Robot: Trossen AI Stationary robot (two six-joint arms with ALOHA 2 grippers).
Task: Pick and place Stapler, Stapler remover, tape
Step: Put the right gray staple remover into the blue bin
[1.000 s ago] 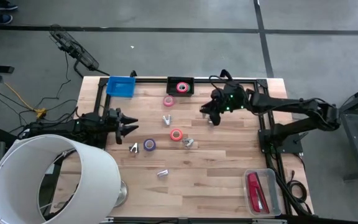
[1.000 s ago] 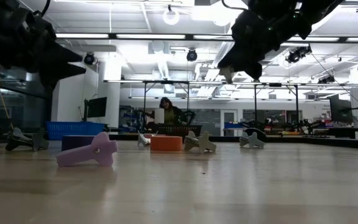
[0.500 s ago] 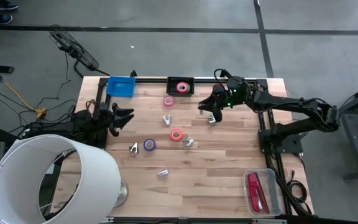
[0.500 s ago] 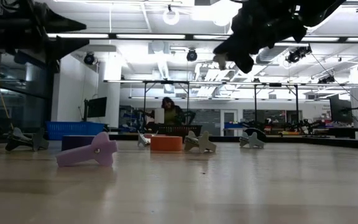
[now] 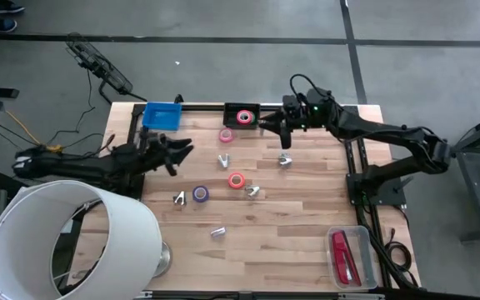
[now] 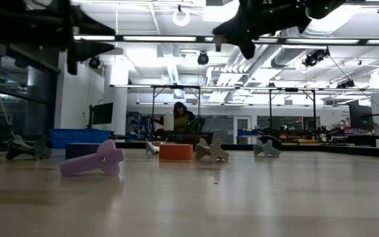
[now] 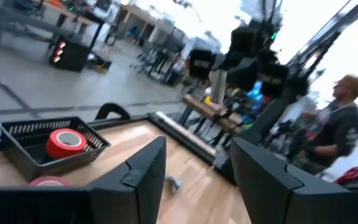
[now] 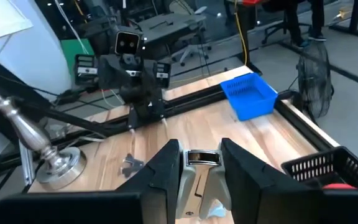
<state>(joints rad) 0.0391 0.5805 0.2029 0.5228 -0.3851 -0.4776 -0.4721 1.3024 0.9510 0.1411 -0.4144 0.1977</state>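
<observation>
Beside black basket (image 5: 242,116), right gripper (image 5: 267,125) clamps staple remover (image 8: 202,158); left gripper (image 5: 182,152) open; no legible writing.

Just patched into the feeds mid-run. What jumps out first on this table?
The big white lampshade fills the near left corner in the high view. Small bright tape rolls and silvery metal claw pieces lie scattered mid-table, with one red roll in the black mesh basket at the far edge. The long glossy red stapler lies in a clear tray at the near right corner, while the right pincer holds a silvery claw piece beside the basket.
</observation>
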